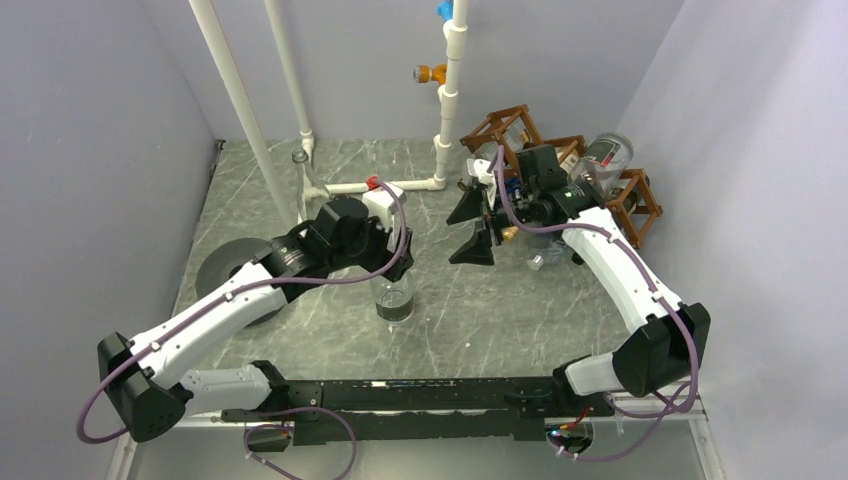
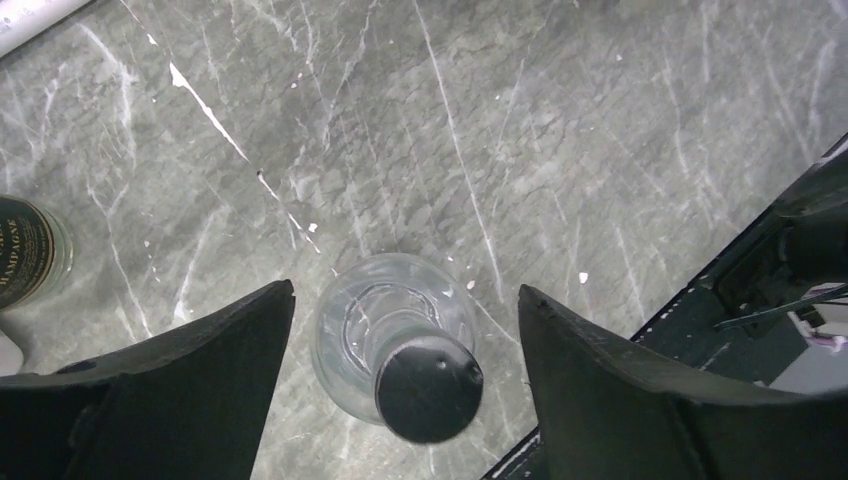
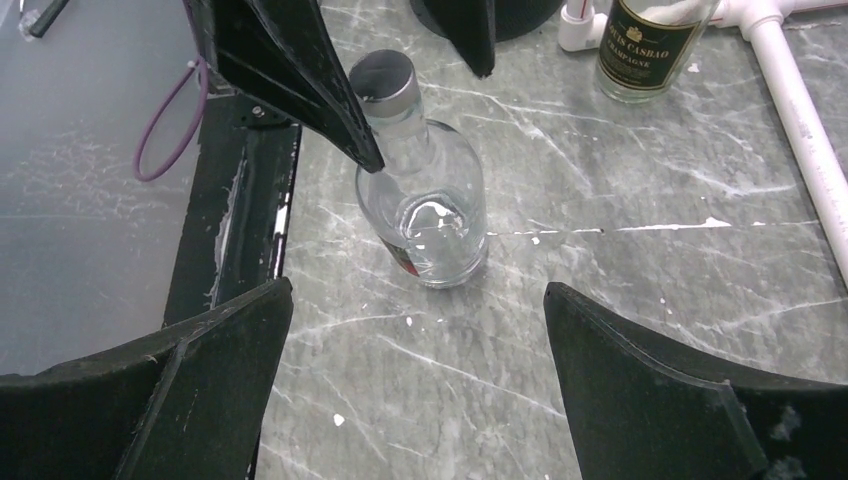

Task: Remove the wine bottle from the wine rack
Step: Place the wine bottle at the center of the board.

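Seems all but done. Can see the wine bottle (image 1: 396, 295) upright on the grey surface (image 1: 480, 320), near the middle and well apart from the wine rack (image 1: 495, 120) at the back right, so would count the lifting-off as finished for this bottle. Would leave only the backing away of the left tool (image 2: 405, 292), judging from its place directly above the bottle. Can make out that tool's 2 fingers spread wide in the left wrist view, 1 on each side of the dark cap, with clear gaps on both sides: touching nothing, holding nothing. Would place the bottle straight below and between those fingers, cap nearest the camera, glass shoulders lower down. Can see the right tool (image 1: 472, 228) fully open and empty too, hanging just in front of the rack, facing the bottle but well apart from it. Can also see what looks like a 2nd bottle (image 1: 608, 158) lodged in the rack behind the right arm; cannot tell whether the task reaches that as well. Can see a champagne bottle (image 3: 650, 40) upright too, beside the white pipe (image 3: 800, 100).
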You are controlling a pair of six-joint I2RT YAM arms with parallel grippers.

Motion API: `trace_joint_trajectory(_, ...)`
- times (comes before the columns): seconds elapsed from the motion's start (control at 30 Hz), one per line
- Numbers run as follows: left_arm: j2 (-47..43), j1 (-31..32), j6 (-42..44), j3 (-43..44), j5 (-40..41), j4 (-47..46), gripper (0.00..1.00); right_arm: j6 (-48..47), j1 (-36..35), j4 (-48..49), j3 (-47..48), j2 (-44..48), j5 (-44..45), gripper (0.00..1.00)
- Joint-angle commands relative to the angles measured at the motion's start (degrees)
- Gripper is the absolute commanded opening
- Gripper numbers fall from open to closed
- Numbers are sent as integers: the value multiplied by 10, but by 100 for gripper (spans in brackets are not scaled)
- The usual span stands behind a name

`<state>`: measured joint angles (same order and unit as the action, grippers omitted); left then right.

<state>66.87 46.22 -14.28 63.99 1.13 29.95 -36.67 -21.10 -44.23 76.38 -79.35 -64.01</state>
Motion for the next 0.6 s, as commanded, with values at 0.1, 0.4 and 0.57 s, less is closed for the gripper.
trace_joint_trajectory(0.1,-88,1,-33,-17,-5,-47,100,-52,10,-16,-9,26,-54,100)
trace_joint_trajectory(0.4,-159,-1,-90,-84,-13,-74,99,-54,15,-11,-18,28,-62,100)
trace_joint_trajectory(0.57,-182,-1,-116,-107,7,-88,99,-51,17,-5,-24,28,-61,100)
